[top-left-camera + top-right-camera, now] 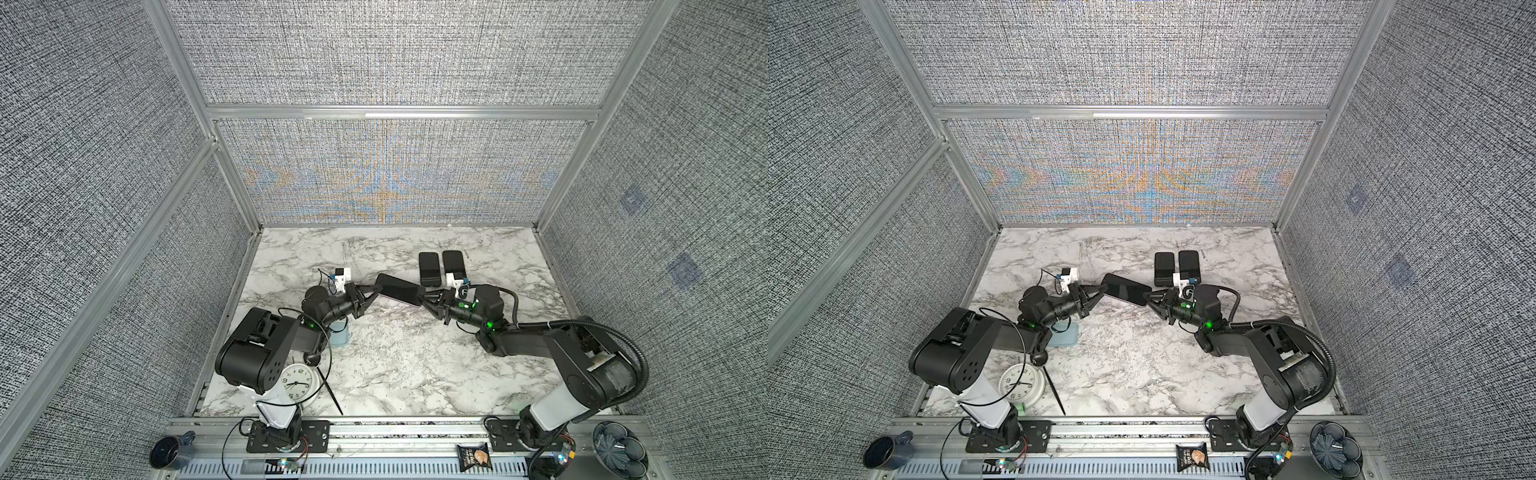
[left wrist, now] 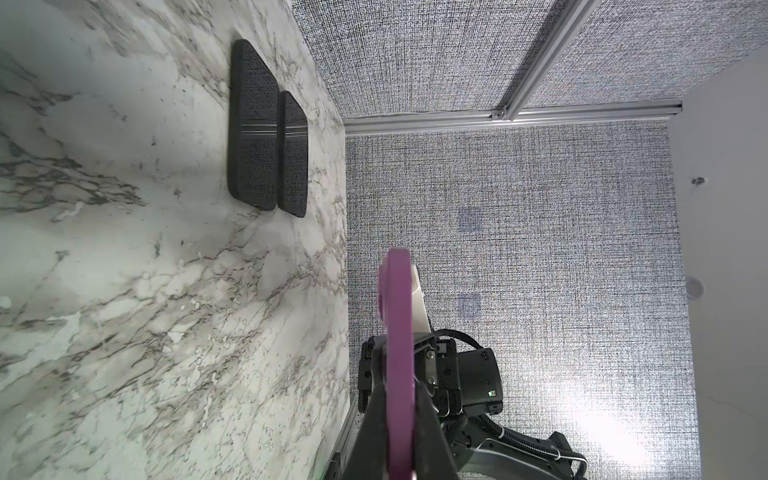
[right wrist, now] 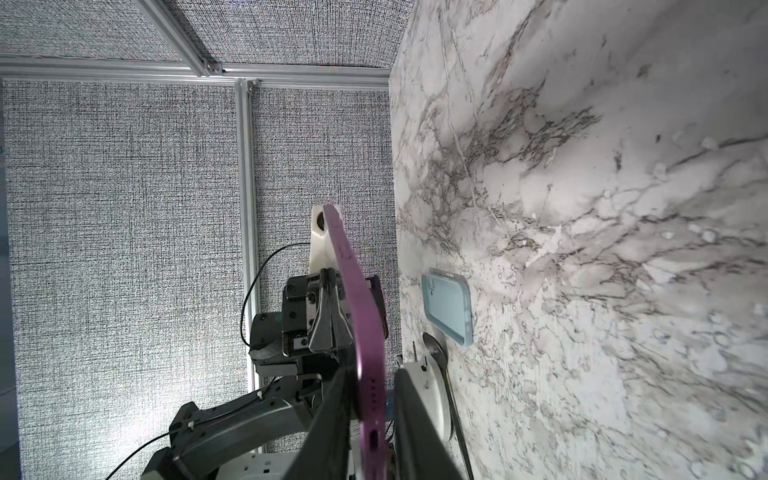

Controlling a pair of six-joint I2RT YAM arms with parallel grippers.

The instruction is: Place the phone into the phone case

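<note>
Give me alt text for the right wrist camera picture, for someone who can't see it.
A purple phone, seen edge-on, sits between the fingers of the right gripper, while the left gripper clamps its far end. Nearby, an empty pale blue phone case lies flat on the marble table.

Bridging both sets of jaws, dark screen facing up: purple phone (image 1: pixel 399 289). Lying flat below and behind the left jaws: pale blue phone case (image 3: pixel 446 307).
</note>
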